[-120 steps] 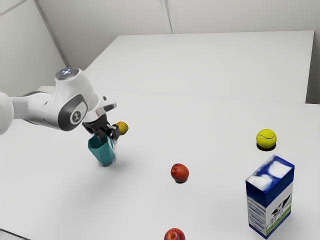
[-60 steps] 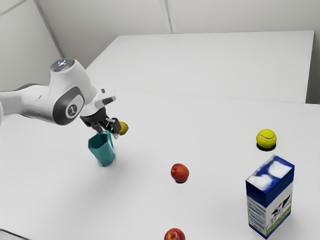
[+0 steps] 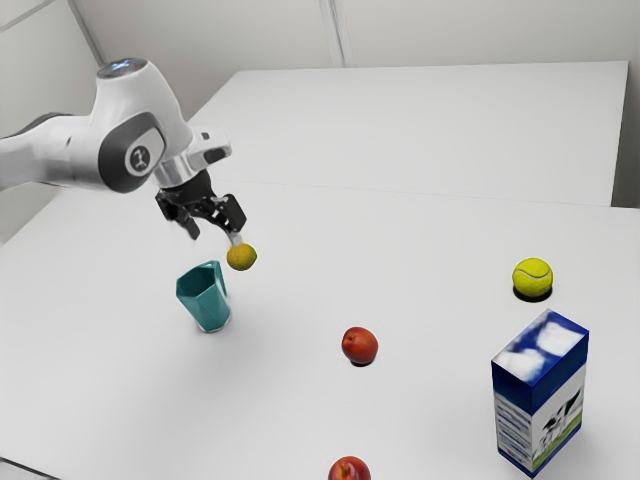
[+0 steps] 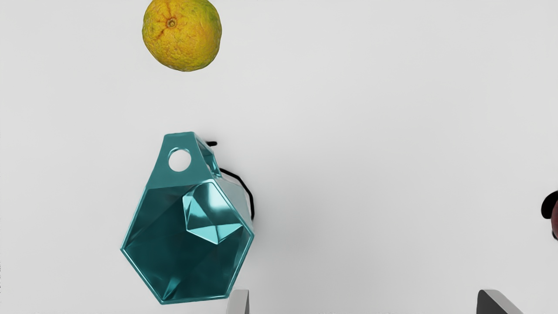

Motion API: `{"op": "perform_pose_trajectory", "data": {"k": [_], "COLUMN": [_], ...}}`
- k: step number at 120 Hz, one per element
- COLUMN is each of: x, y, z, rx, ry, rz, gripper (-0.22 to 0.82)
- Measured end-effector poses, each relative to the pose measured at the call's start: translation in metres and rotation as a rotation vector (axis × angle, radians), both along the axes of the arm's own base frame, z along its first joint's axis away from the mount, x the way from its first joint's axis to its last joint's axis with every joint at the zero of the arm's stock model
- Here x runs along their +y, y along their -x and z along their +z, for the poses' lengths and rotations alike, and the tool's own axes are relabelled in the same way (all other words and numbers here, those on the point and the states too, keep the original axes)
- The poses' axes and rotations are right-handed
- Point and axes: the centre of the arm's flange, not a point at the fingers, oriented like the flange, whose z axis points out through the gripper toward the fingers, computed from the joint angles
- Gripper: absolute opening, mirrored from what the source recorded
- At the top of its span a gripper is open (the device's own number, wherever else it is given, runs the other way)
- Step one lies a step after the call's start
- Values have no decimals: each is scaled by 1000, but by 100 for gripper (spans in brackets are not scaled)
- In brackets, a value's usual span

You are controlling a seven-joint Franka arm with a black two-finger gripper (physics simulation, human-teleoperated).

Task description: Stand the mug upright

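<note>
The teal mug (image 3: 204, 300) stands on its base on the table in the exterior view, its mouth facing up. My gripper (image 3: 213, 234) hangs in the air above the mug, apart from it. Looking down in the wrist view, I see into the open mouth of the mug (image 4: 174, 253), with its holed handle pointing toward the yellow-green citrus fruit. My gripper (image 4: 363, 301) is open with nothing between its two widely spaced fingers; one fingertip overlaps the edge of the mug's rim in that view.
The citrus fruit (image 3: 241, 257) lies near the mug. Toward the exterior view's right are a reddish fruit (image 3: 360, 345), a tennis ball (image 3: 532, 278) and a blue-and-white carton (image 3: 541, 392). Another red fruit (image 3: 350, 470) sits at that view's bottom edge.
My gripper has risen up off the mug, and its fingers now stand clear above it. The mug stays upright in the same spot after the gripper's withdrawal.
</note>
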Motion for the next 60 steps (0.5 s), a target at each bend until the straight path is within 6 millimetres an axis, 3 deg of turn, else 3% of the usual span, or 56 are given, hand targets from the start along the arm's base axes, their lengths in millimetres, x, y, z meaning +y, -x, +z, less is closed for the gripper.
{"op": "perform_pose_trajectory", "data": {"k": [60], "x": [-7], "y": [-42], "z": [64], "rx": [93], "ry": [3], "rz": [-1], "gripper": [58]}}
